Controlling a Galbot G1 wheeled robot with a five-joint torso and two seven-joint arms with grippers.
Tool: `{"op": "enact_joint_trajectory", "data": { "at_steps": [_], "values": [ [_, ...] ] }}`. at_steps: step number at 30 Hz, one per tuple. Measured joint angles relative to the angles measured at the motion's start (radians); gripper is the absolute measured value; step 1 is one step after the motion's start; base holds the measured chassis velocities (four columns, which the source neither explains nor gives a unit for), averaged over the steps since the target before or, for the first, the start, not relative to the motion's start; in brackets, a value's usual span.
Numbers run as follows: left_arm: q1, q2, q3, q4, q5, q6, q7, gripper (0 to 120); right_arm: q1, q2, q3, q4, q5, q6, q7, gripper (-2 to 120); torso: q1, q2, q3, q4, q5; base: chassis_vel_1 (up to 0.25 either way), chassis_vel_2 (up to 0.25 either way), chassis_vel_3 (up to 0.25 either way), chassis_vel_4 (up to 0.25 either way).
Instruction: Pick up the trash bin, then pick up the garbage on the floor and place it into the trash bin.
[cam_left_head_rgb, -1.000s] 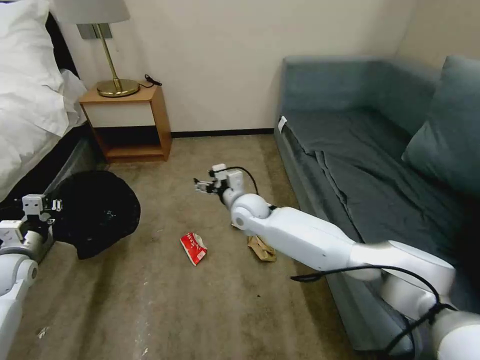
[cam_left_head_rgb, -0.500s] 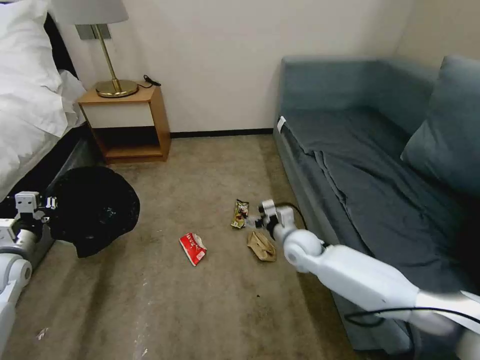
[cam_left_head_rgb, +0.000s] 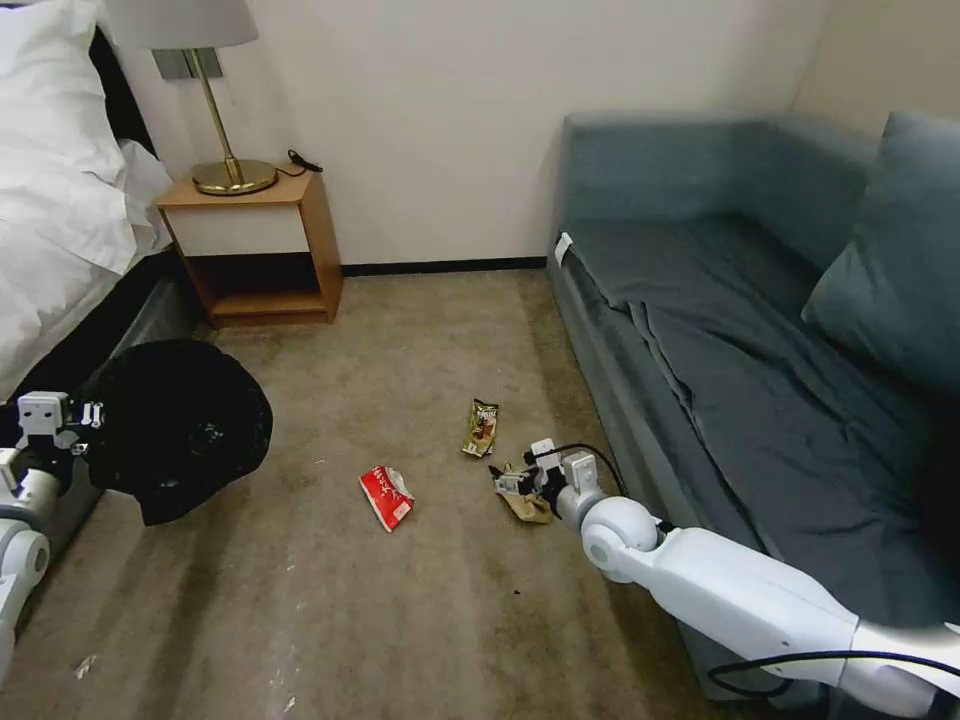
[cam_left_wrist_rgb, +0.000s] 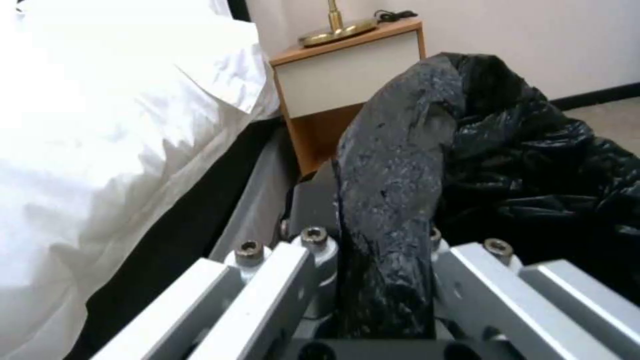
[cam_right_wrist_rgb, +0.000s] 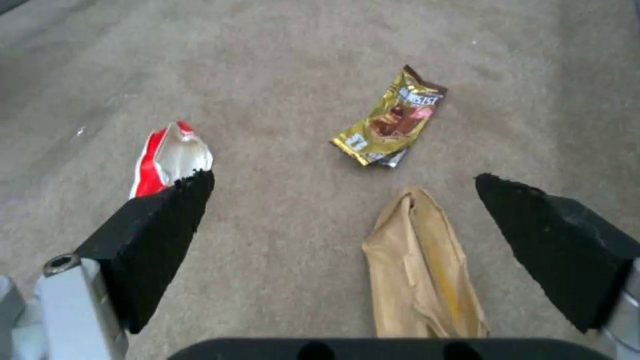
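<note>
The trash bin (cam_left_head_rgb: 175, 425), wrapped in its black bag, hangs at the left, its bag-covered rim (cam_left_wrist_rgb: 390, 200) clamped in my left gripper (cam_left_head_rgb: 75, 435), which is shut on it. On the carpet lie a red wrapper (cam_left_head_rgb: 386, 496), a brown-gold snack wrapper (cam_left_head_rgb: 482, 427) and a tan paper bag (cam_left_head_rgb: 527, 500). My right gripper (cam_left_head_rgb: 510, 483) hovers low over the paper bag, open, with nothing held. In the right wrist view the paper bag (cam_right_wrist_rgb: 421, 270) lies between the black pads (cam_right_wrist_rgb: 160, 225), with the snack wrapper (cam_right_wrist_rgb: 393, 117) and the red wrapper (cam_right_wrist_rgb: 170, 157) beyond.
A blue-grey sofa (cam_left_head_rgb: 740, 350) runs along the right, close to the litter. A wooden nightstand (cam_left_head_rgb: 255, 240) with a brass lamp (cam_left_head_rgb: 225, 150) stands at the back wall. The bed (cam_left_head_rgb: 60, 200) borders the left. Open carpet lies in front.
My right arm moved from over the middle of the floor toward the sofa and came down over the tan paper bag. The snack wrapper came into sight. The bin stays in the left gripper.
</note>
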Motion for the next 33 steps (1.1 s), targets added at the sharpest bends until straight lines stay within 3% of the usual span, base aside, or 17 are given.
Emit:
{"op": "enact_joint_trajectory", "data": {
  "at_steps": [19,33],
  "values": [
    [-0.003,-0.005,0.004,-0.006,0.001,0.004,0.004,6,-0.018,-0.011,-0.009,0.029,-0.003,0.020,-0.038,100,0.000,0.000,0.000,-0.0001,-0.0001,0.000,0.000,0.000,0.000],
    [-0.008,-0.021,0.010,0.002,0.012,0.007,0.004,6,-0.027,0.008,-0.032,0.030,-0.020,0.016,-0.042,100,0.000,0.000,0.000,0.0000,-0.0001,-0.081,0.086,0.081,-0.075]
  ]
}}
